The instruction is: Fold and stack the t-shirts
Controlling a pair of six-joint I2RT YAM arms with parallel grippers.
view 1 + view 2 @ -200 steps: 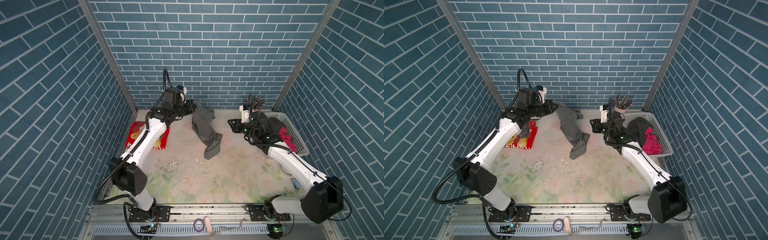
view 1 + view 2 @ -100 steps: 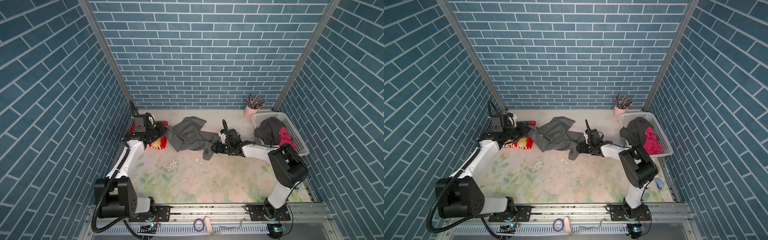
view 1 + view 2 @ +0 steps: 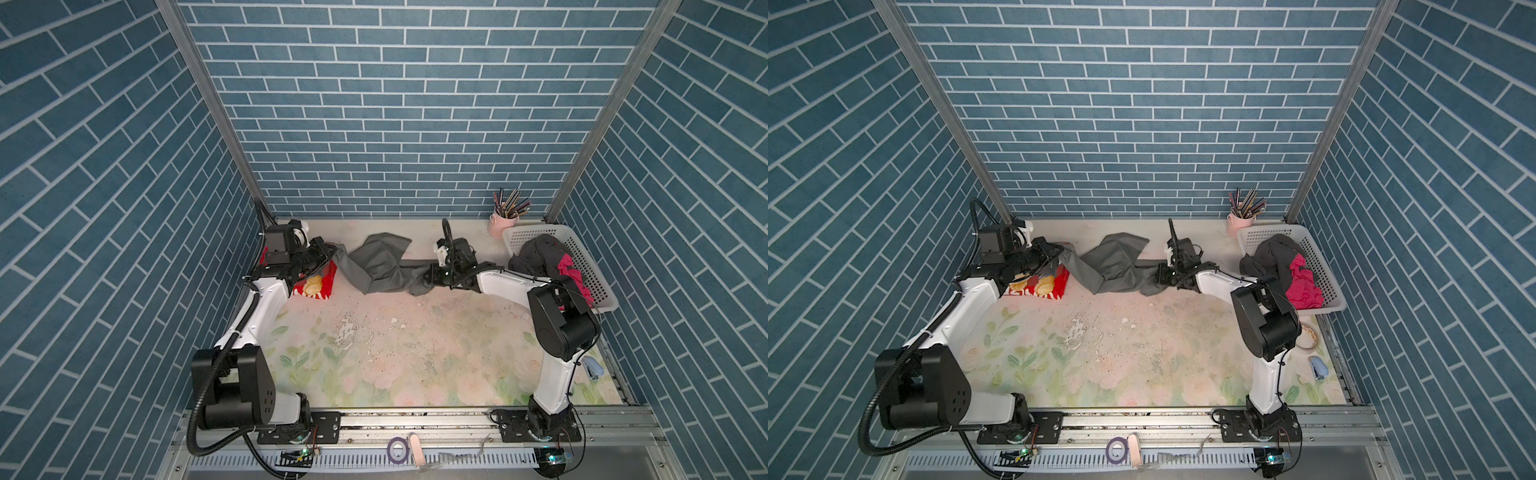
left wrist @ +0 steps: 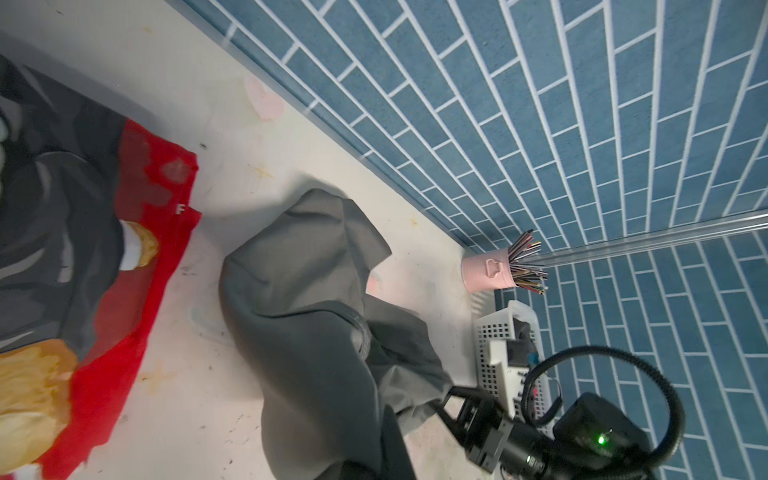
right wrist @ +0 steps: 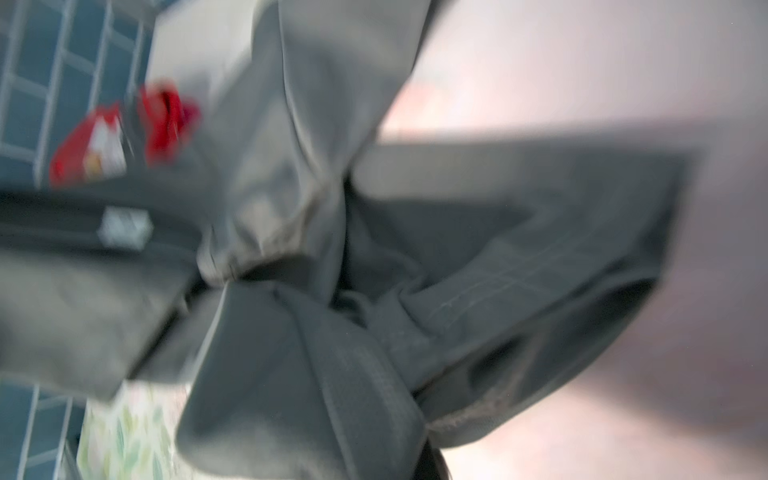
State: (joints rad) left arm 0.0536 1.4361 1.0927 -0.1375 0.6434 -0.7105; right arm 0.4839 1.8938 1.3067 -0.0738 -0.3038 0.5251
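Blue brick walls (image 3: 415, 104) enclose a worn floral tabletop (image 3: 395, 353).

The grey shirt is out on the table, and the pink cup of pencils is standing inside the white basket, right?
Not quite. The pink cup of pencils stands on the table, just outside the white basket, near its back corner. Both top views show this. The grey shirt is out on the table, as you said.
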